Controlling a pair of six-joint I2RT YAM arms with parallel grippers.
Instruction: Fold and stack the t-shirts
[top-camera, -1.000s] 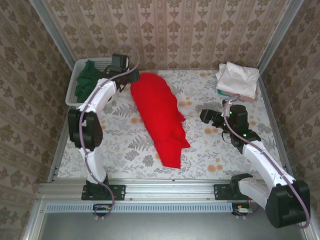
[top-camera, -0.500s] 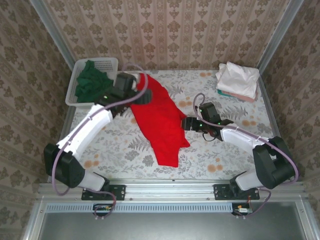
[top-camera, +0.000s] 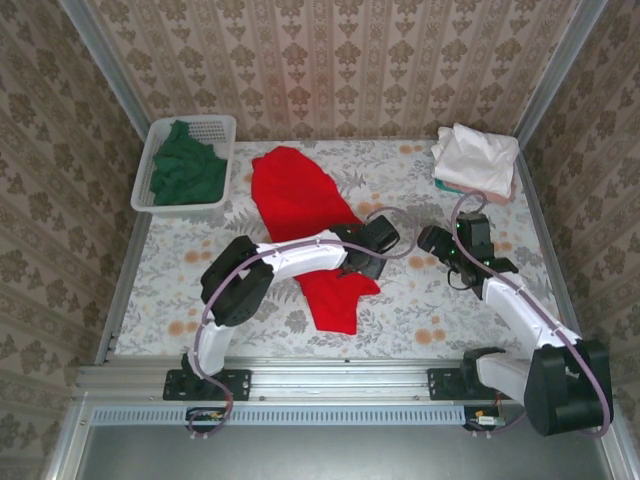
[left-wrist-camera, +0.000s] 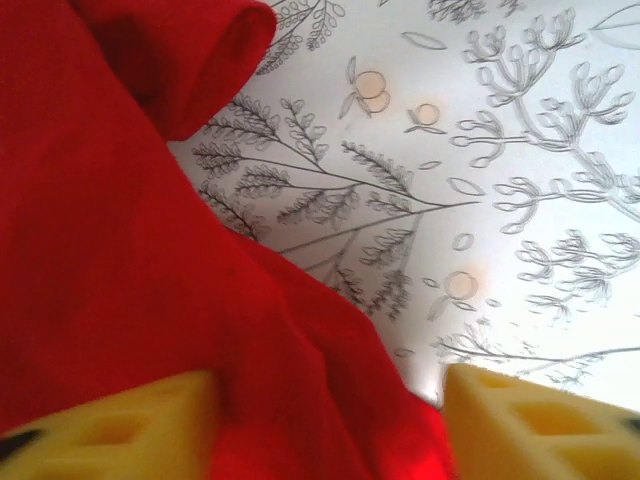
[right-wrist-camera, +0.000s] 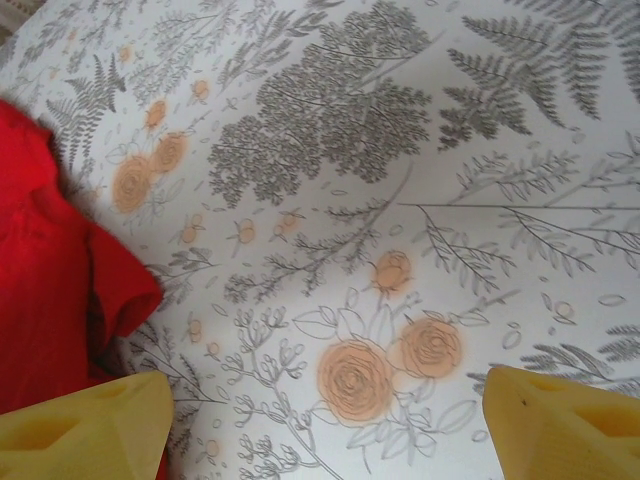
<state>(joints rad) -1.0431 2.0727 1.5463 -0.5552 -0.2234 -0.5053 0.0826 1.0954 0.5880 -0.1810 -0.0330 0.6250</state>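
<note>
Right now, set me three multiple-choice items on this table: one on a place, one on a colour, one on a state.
1. The dark green shirt lies: A in the white basket; B spread flat mid-table; C draped over an arm.
2. The cloth between the left gripper fingers is: A white; B red; C green.
3. The right gripper is: A shut on cloth; B shut on nothing; C open over bare tablecloth.

Key:
1 A: the green heap sits inside the mesh walls at the far left.
2 B: the red shirt fills that gap in the left wrist view.
3 C: its yellow fingers stand wide apart with only flower print between them.
</note>
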